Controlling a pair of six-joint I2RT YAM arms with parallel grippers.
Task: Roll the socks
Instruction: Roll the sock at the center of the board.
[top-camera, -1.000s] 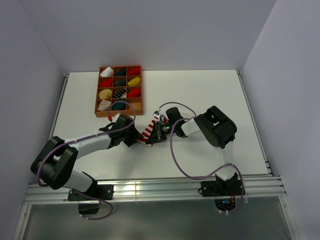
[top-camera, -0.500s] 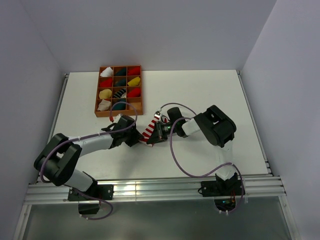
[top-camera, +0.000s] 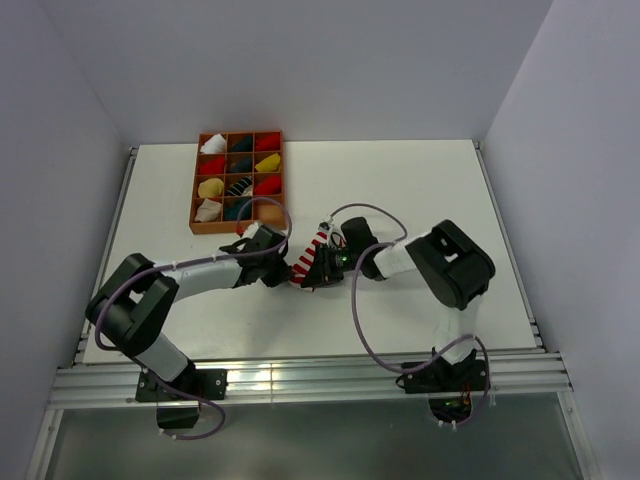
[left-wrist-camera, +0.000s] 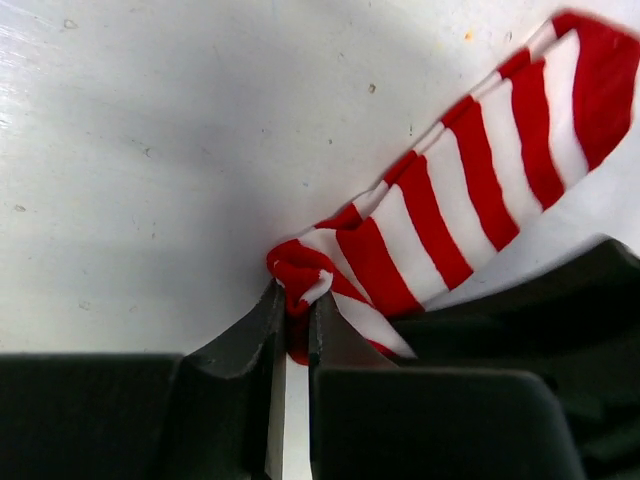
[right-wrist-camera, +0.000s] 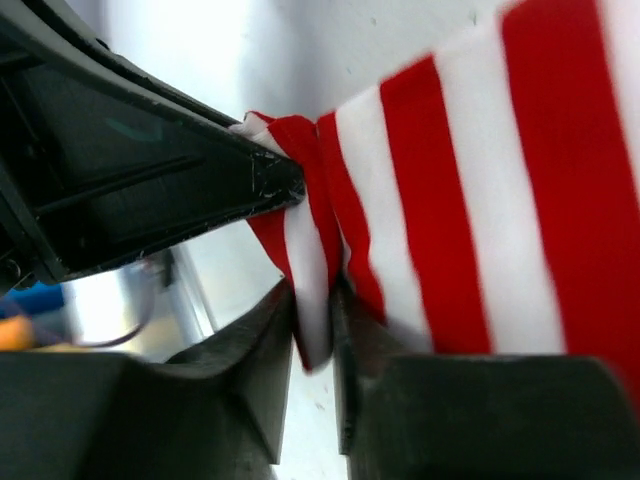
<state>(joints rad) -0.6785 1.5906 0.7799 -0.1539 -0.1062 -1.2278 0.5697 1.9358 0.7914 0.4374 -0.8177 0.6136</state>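
Note:
The red-and-white striped sock (top-camera: 308, 259) lies mid-table between both arms. It also shows in the left wrist view (left-wrist-camera: 470, 200) and the right wrist view (right-wrist-camera: 470, 200). My left gripper (top-camera: 283, 272) is shut on the sock's near end; its fingertips (left-wrist-camera: 266, 315) pinch a red fold. My right gripper (top-camera: 316, 275) is opening at the same end from the other side, its fingertips (right-wrist-camera: 283, 320) releasing the striped edge. The two grippers sit almost touching. The beige and the dark green Christmas socks are rolled up in the tray.
An orange divided tray (top-camera: 237, 226) stands at the back left, holding several rolled bundles in red, yellow, white, dark and striped colours. Grey walls enclose the table on three sides. A metal rail runs along the near edge.
My left gripper has moved right and slightly back, closing in on the sock's near end. The right arm has shifted right and its gripper has stayed at about the same height. The sock has bunched up between them.

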